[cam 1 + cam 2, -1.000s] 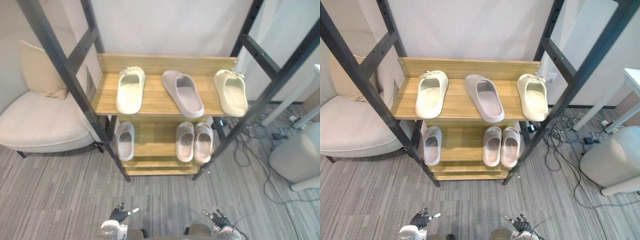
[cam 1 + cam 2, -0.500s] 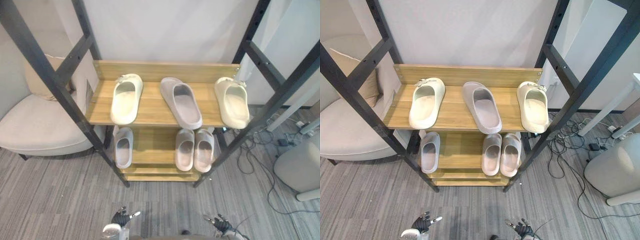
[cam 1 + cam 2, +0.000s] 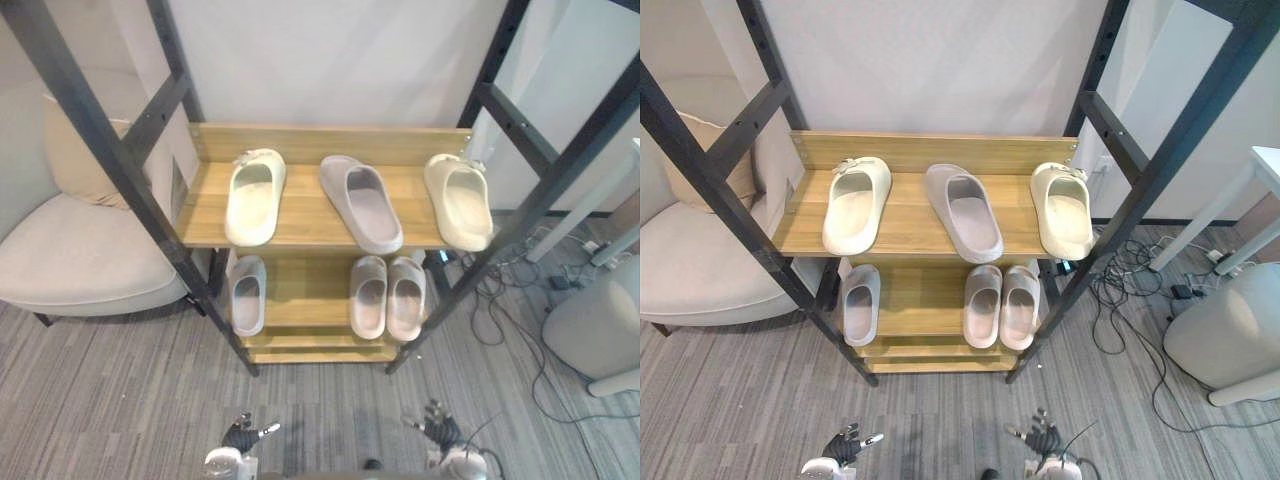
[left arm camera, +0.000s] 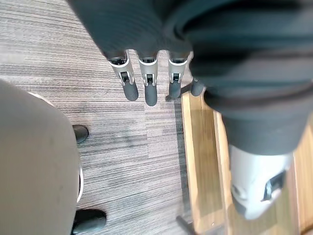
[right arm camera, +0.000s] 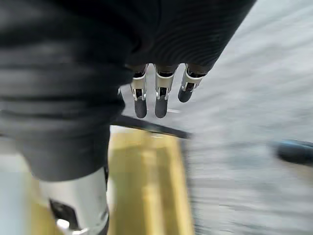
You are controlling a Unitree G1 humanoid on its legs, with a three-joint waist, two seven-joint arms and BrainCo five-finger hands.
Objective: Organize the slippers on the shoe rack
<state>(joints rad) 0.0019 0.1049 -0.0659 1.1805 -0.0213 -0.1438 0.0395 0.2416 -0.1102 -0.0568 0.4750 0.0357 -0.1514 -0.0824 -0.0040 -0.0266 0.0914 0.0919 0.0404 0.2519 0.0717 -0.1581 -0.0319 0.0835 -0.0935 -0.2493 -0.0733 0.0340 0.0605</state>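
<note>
Left eye view: nearest, the left hand point(image 3: 240, 437) and right hand point(image 3: 437, 432) hang over grey striped carpet point(image 3: 120, 400), fingers straight and empty, well apart from the black-framed wooden shoe rack point(image 3: 300, 205). Six moulded foam slippers point(image 3: 405, 297) lie on it: three pale grey slippers point(image 3: 247, 294) on the lower shelf, then two cream slippers point(image 3: 252, 196) flanking one mauve-grey slipper point(image 3: 361, 203) on the upper. They are probably light, springy and not fragile; the toe band offers the surest hold.
</note>
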